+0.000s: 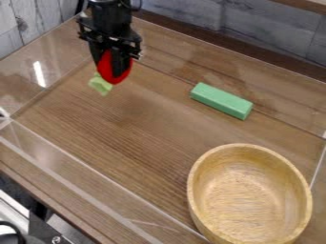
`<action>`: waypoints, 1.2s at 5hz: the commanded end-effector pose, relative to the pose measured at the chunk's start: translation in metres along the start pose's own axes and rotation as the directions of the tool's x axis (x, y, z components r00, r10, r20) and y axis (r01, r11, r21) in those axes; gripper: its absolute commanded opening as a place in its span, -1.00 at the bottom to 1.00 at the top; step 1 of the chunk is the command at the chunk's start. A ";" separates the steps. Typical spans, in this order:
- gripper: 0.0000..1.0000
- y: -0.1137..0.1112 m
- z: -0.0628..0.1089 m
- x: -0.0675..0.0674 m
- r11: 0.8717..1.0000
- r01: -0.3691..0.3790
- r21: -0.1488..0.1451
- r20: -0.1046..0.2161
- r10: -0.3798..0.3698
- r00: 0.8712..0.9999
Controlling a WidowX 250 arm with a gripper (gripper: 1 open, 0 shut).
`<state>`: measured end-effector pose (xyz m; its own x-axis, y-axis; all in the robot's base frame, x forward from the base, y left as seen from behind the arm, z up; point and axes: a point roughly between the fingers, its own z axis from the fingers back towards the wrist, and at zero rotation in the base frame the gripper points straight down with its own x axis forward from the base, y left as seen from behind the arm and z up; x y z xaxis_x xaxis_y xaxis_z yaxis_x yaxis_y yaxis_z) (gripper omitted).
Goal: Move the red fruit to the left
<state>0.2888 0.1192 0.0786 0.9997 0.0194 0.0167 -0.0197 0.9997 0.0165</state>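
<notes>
Black claw [112, 69] clamped on glossy red fruit [112, 66] w/ leafy green cap

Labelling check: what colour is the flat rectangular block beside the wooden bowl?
Green; the flat rectangular block shows clearly in the only camera view.

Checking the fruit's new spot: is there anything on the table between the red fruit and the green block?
Nothing: in the camera view only bare wooden tabletop lies between the glossy red strawberry-like fruit, held in the tool, and the flat green rectangular block.
</notes>
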 end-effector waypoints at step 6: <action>1.00 0.043 -0.017 0.074 0.988 -0.153 0.016 0.013 0.153 0.988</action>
<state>0.3506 0.1605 0.0391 0.9837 0.1750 -0.0416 -0.1748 0.9846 0.0085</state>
